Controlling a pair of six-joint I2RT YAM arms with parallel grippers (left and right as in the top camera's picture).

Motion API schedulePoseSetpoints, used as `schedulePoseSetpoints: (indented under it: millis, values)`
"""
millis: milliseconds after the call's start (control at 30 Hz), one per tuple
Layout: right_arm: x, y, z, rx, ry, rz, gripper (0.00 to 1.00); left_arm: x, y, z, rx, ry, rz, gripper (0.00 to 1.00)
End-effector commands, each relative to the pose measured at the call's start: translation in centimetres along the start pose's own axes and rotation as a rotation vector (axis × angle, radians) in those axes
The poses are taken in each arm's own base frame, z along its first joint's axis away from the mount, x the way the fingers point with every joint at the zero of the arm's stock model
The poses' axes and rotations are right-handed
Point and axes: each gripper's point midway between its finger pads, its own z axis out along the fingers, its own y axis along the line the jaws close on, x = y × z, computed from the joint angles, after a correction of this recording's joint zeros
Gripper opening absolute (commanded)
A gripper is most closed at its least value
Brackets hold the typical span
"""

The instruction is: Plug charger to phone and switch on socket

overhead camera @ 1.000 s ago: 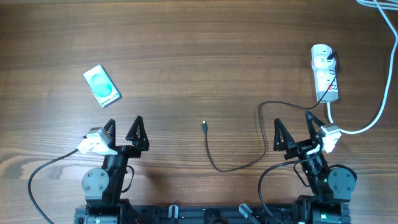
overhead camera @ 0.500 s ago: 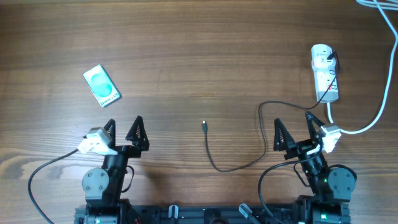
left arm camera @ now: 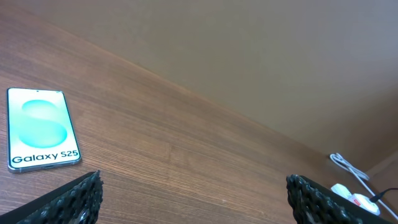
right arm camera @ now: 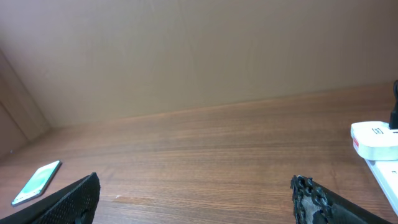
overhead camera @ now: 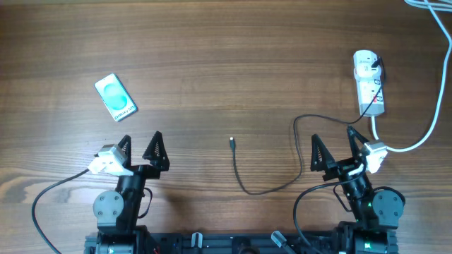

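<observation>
Midway between your left gripper (overhead camera: 139,141) and right gripper (overhead camera: 331,135), both spread apart and empty, the charger (overhead camera: 232,143) points its tip far, cable trailing rightward, with the phone (overhead camera: 115,97) just beyond the left.

Cannot read the switch position on the socket (overhead camera: 369,82) from overhead: too small. Cannot follow the thick white cord (overhead camera: 431,127) beyond the top-right edge. Cannot make out the shape of the plug tip (overhead camera: 232,143) on the charger (overhead camera: 282,185). Finds the socket cropped by the frame edge in the right wrist view, partly hidden by a finger in the left.
</observation>
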Motion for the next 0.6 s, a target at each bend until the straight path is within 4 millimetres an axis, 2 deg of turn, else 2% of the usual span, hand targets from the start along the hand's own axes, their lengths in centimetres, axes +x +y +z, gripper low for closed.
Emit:
schedulePoseSetpoints:
  millis: [0, 133, 333, 400, 567]
  values:
    - [-0.3, 0.0, -0.1, 0.005, -0.017, 0.007, 1.0, 0.1, 0.1, 0.0, -0.002, -0.004, -0.002, 1.0]
    - [-0.3, 0.0, -0.1, 0.005, -0.017, 0.007, 1.0, 0.3, -0.5, 0.0, 0.03, 0.01, -0.008, 1.0]
    - [-0.3, 0.0, -0.1, 0.005, -0.017, 0.007, 1.0, 1.2, -3.7, -0.5, 0.213, 0.077, 0.0, 1.0]
    - [-0.3, 0.0, -0.1, 0.005, -0.017, 0.007, 1.0, 1.0, -4.4, -0.6, 0.244, 0.076, 0.004, 1.0]
    - [-0.3, 0.0, -0.1, 0.005, -0.017, 0.007, 1.0, -1.6, -5.9, -1.1, 0.247, 0.069, 0.014, 1.0]
